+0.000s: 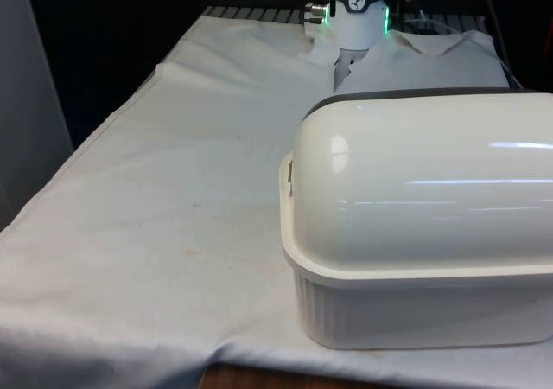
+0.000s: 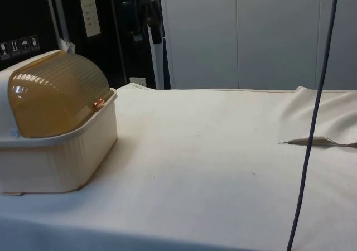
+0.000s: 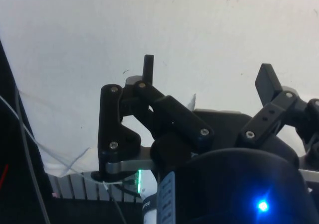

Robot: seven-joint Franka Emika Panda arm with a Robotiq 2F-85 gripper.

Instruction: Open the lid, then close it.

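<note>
A: Where does your bread box [image 1: 423, 225] sit right now?

B: It stands on the white-clothed worktop [image 1: 173, 190], at the front view's right, near that camera. From the side you see its amber roll-top lid [image 2: 58, 92] fully down, with a small copper-coloured handle [image 2: 99, 103] at the lid's lower edge, just above the cream base [image 2: 61, 162].

A: And your hand?

B: Your hand [image 3: 209, 79] is spread wide, holding nothing, its two fingers [image 3: 148, 67] well apart over bare cloth. It hangs high, well away from the box.

A: So how do you do this step well?

B: The opening has not begun, I'd judge. Come to the handle side, not the smooth back. Bring one finger under the handle and follow the lid's curve up and back; a straight pull would likely jam it or drag the light box along the cloth.

A: The count?

B: One bread box, one lid, one handle, one hand. A dark cable [image 2: 312, 122] hangs in the side view's foreground.
</note>
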